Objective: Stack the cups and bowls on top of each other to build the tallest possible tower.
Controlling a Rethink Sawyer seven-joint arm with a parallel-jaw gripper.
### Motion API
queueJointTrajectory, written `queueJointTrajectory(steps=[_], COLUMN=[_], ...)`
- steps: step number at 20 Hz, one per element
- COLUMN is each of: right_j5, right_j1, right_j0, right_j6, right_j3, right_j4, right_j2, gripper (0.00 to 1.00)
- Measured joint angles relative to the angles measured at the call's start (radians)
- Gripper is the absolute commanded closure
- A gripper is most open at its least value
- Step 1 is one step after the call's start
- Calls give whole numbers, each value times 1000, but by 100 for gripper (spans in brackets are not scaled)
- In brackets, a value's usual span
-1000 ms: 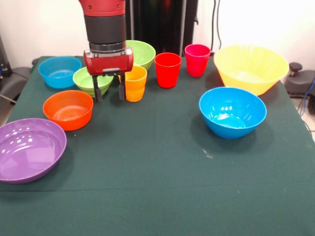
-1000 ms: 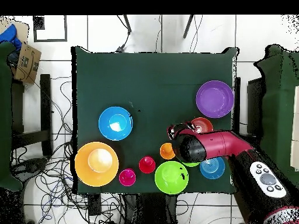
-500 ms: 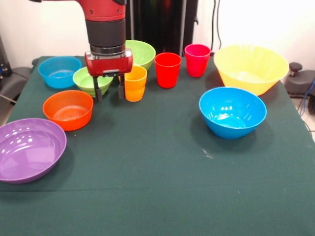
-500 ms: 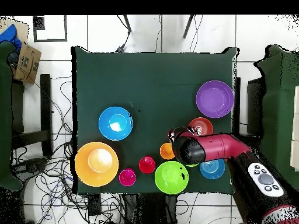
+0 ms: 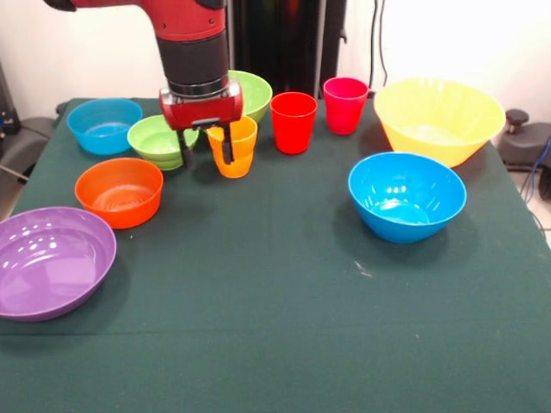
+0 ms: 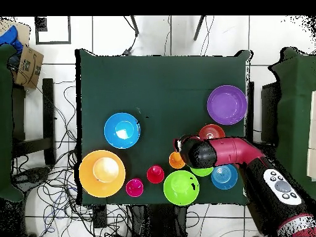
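Dark green cloth-covered table [image 5: 284, 327] is seen in a room with a white wall behind; in the overhead view a tiled floor with loose cables surrounds it.

Sawyer arm [image 5: 194, 43] is dropped near-vertically from the top of the front view, wrist pointing straight down, over the far-left part of the table. In the overhead view the arm [image 6: 237, 154] is laid roughly horizontal from the lower right, ending over the cup cluster near the robot-side edge.

Gripper [image 5: 207, 148] is held low with its two black fingers spread apart. One finger is seen in front of the yellow-orange cup [image 5: 238, 148], the other at the rim of the small green bowl [image 5: 155, 140]. Nothing is gripped. Whether the fingers touch the cup cannot be told.

Layout, front view:
- Yellow-orange cup stands upright on the cloth, near the far edge, left of centre.
- Red cup [image 5: 294, 122] and pink-magenta cup [image 5: 345, 105] stand just to its right, along the far edge, each apart.
- Large green bowl [image 5: 250, 90] sits behind the gripper at the far edge, partly hidden.
- Small blue bowl [image 5: 104, 126] is near the far-left corner.
- Orange bowl [image 5: 119, 191] is toward the left edge; purple bowl [image 5: 52, 261] is nearer the near-left corner.
- Large yellow bowl [image 5: 438, 119] is near the far-right corner; larger blue bowl [image 5: 406, 196] is just in front of it.

Nothing is stacked; every piece is separate on the table.
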Motion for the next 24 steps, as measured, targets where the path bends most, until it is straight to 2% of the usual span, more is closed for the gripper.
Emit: queueJointTrajectory(steps=[4, 24], right_j5=[58, 60], right_j1=[-23, -40], right_j0=[9, 5], right_j6=[0, 0], right_j3=[0, -3], right_j4=[18, 17], right_j2=[26, 79], gripper=[0, 0])
